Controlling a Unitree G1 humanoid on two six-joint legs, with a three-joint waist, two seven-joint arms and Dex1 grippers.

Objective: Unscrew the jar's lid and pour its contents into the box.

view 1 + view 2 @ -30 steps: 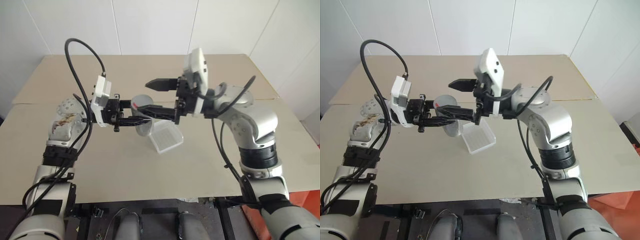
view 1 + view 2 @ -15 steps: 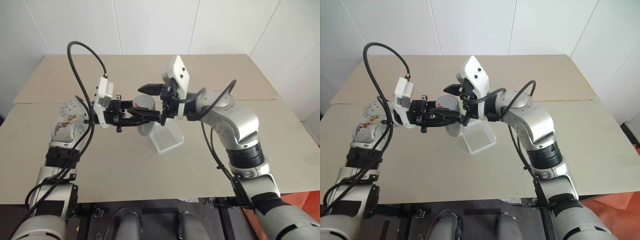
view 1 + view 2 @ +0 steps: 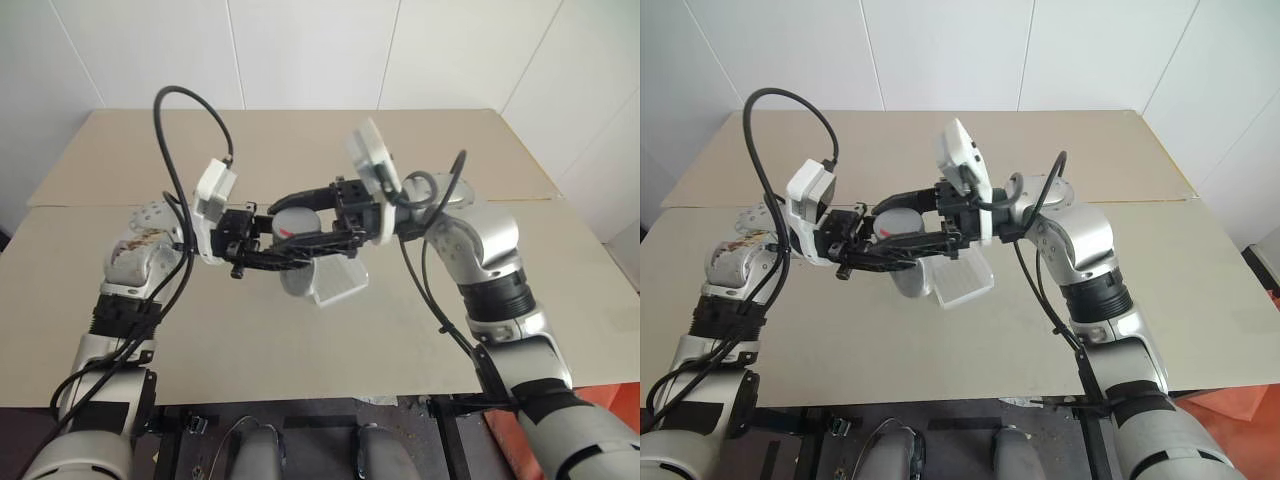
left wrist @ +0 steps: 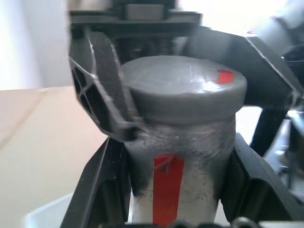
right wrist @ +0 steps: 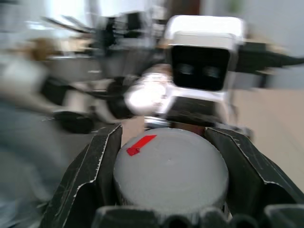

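Observation:
My left gripper is shut on the body of the jar and holds it upright above the table. In the left wrist view its fingers press both sides of the clear jar, level with the red label. The grey lid with its small red mark sits on top. My right gripper reaches in from the right and is shut on the lid, with one finger on each side. The contents cannot be made out. The box lies on the table just right of the jar.
The tan table has a seam running across it behind the arms. A white wall stands beyond its far edge. Cables loop above the left wrist and hang under the right forearm.
My right gripper swung in over the jar and its wide-open fingers closed around the lid. My left gripper, still gripping the jar, shifted slightly toward me and to the right.

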